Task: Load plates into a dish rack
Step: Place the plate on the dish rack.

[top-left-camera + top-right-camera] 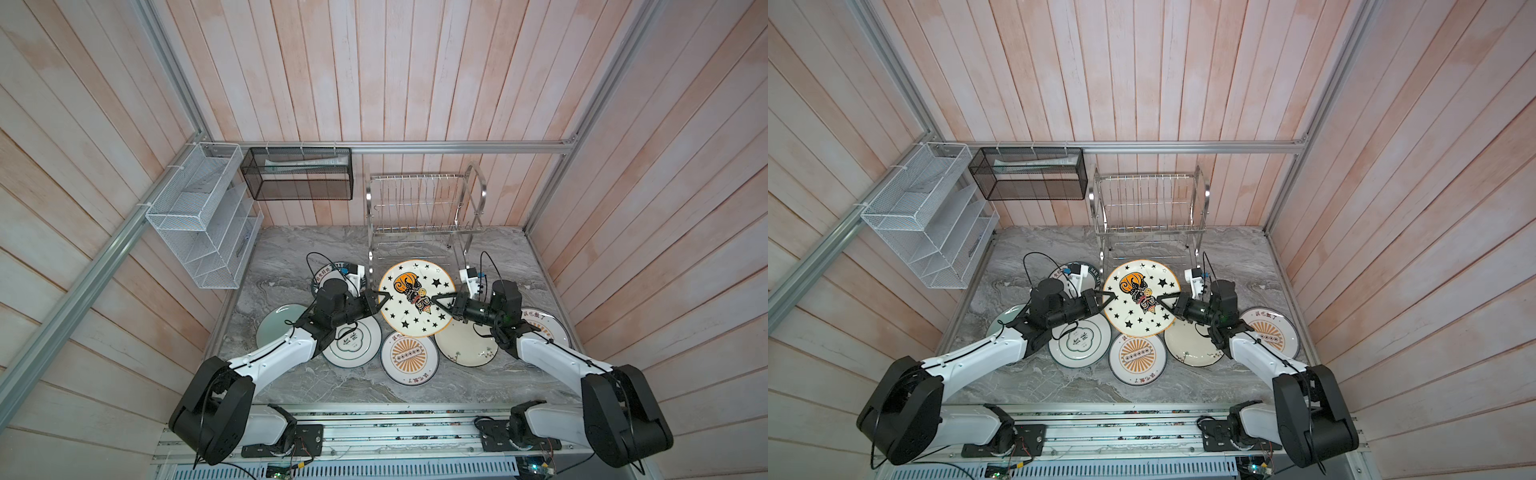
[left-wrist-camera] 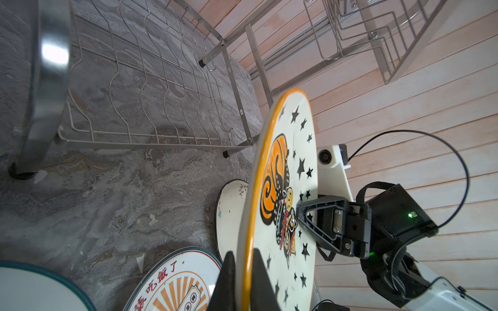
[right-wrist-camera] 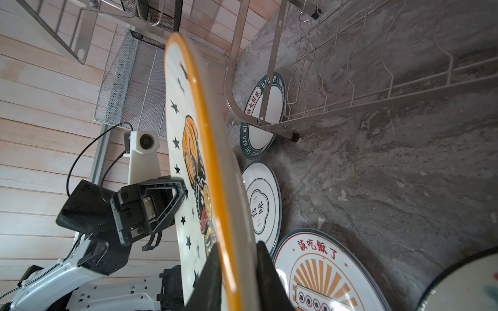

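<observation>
Closest in, wrist view: left gripper [image 2: 242, 258] is clamped on the gold rim of the black-starred plate [image 2: 285, 150], one finger on each face. Right gripper [image 3: 237, 249] sits astride the opposite rim, fingers close to both faces; I cannot tell whether they bite.

Plate is clear of the marble table [image 2: 107, 202], face up and near level, spanning the two arms just in front of the dish rack [image 1: 424, 199]. Rack holds nothing. The six other plates lie flat on the table, one sunburst plate [image 1: 409, 353] partly under the raised one.

Judgement: first plate, transfer step; lift made, insertion not begun. Next move calls for a sure grip on the right side, then turning the plate onto its edge. That edge must line up with a gap between the divider rods and go down with both arms in step, so the rim neither knocks a wire nor slips.
</observation>
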Controlling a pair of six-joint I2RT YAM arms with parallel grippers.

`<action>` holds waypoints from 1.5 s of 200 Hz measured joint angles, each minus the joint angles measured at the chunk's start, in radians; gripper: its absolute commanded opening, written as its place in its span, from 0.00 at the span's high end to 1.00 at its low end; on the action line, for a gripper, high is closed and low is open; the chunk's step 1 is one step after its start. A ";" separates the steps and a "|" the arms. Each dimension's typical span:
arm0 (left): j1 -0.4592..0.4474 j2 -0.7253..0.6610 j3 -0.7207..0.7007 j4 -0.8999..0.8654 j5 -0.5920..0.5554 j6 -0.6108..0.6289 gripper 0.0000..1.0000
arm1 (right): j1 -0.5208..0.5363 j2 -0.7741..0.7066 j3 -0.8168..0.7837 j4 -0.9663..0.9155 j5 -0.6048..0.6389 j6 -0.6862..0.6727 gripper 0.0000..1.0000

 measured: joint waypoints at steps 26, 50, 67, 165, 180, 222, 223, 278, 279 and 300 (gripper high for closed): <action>0.000 0.000 0.000 -0.004 0.000 0.000 1.00 | 0.000 -0.002 0.000 -0.009 0.000 -0.003 1.00; 0.000 -0.002 0.000 -0.005 0.000 0.000 1.00 | 0.000 -0.006 0.001 -0.016 0.000 -0.005 1.00; 0.000 -0.012 -0.005 -0.008 -0.003 0.000 1.00 | 0.000 -0.007 0.002 -0.018 -0.005 -0.009 1.00; -0.026 -0.144 -0.074 0.000 -0.095 -0.007 1.00 | 0.025 -0.034 0.020 -0.029 -0.040 -0.031 0.70; -0.028 -0.149 -0.076 0.000 -0.107 -0.007 1.00 | 0.028 -0.034 0.024 -0.028 -0.041 -0.032 0.66; -0.031 -0.156 -0.087 0.000 -0.124 -0.011 1.00 | 0.031 -0.034 0.024 -0.023 -0.044 -0.029 0.64; -0.031 -0.156 -0.087 0.000 -0.124 -0.011 1.00 | 0.031 -0.034 0.024 -0.023 -0.044 -0.029 0.64; -0.023 -0.192 -0.125 0.005 -0.151 -0.039 1.00 | 0.032 -0.034 0.024 -0.022 -0.044 -0.028 0.67; -0.023 -0.192 -0.125 0.005 -0.151 -0.039 1.00 | 0.032 -0.034 0.024 -0.022 -0.043 -0.027 0.68; -0.019 -0.190 -0.125 0.017 -0.150 -0.045 1.00 | 0.031 -0.034 0.024 -0.016 -0.041 -0.023 0.69</action>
